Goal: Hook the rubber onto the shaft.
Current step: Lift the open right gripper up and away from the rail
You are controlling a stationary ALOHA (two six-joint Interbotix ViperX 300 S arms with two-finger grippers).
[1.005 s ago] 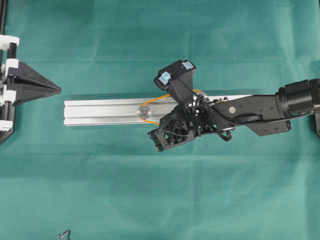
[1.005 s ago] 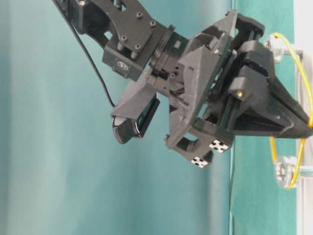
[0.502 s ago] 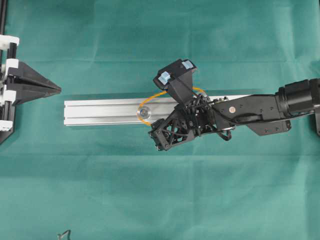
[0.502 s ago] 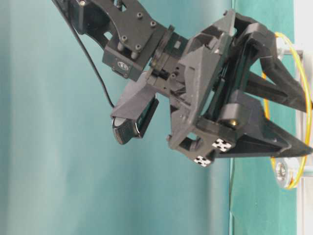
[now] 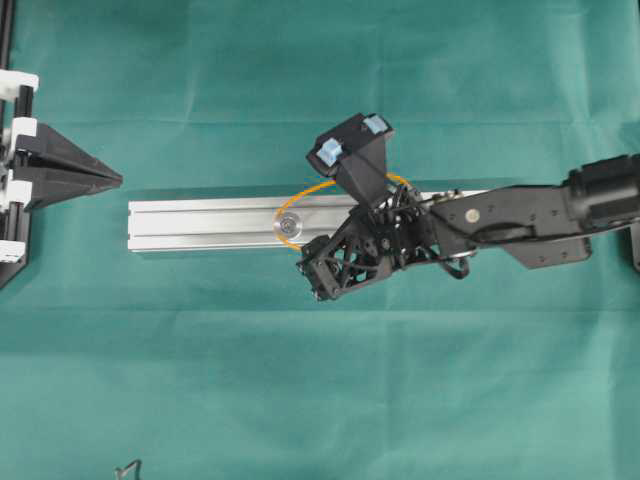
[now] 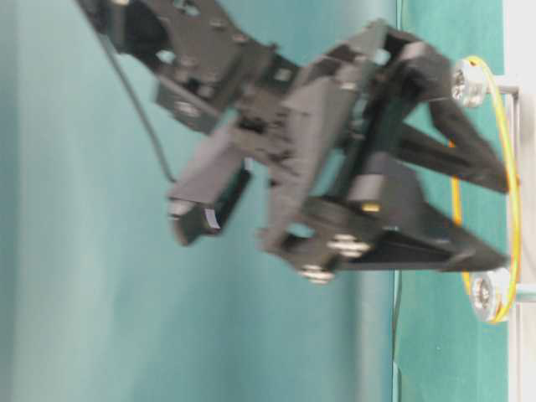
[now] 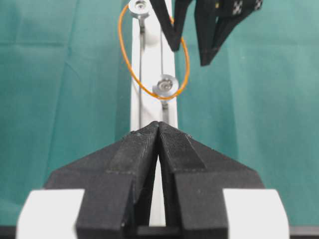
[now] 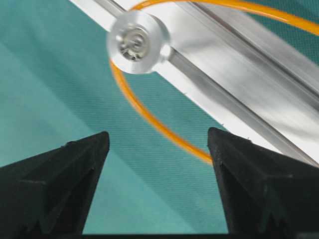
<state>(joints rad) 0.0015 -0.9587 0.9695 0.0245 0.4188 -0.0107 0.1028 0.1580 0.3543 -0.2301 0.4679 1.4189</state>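
Note:
The rubber [image 5: 305, 192], a thin orange band, lies as a slack oval around two silver shafts on the rail [image 5: 200, 222]. One shaft [image 5: 289, 226] is in plain view and the other is hidden under my right arm. In the left wrist view the rubber [image 7: 121, 40] rings the near shaft [image 7: 165, 84] and the far shaft [image 7: 139, 7]. My right gripper [image 8: 158, 144] is open and holds nothing. It hovers over the rubber [image 8: 176, 139], which runs behind one finger, and one fingertip [image 7: 174, 45] points inside the loop. My left gripper [image 7: 159, 124] is shut and empty, off the rail's left end.
Green cloth covers the table. The left arm's black-and-white frame [image 5: 15, 130] stands at the left edge. A small black piece [image 5: 128, 468] lies at the front left. In the table-level view the right gripper [image 6: 505, 219] looks blurred.
My right gripper has gone from shut on the rubber to open. The released rubber has relaxed into a wider oval round both shafts. The right arm has shifted slightly; the left has not moved.

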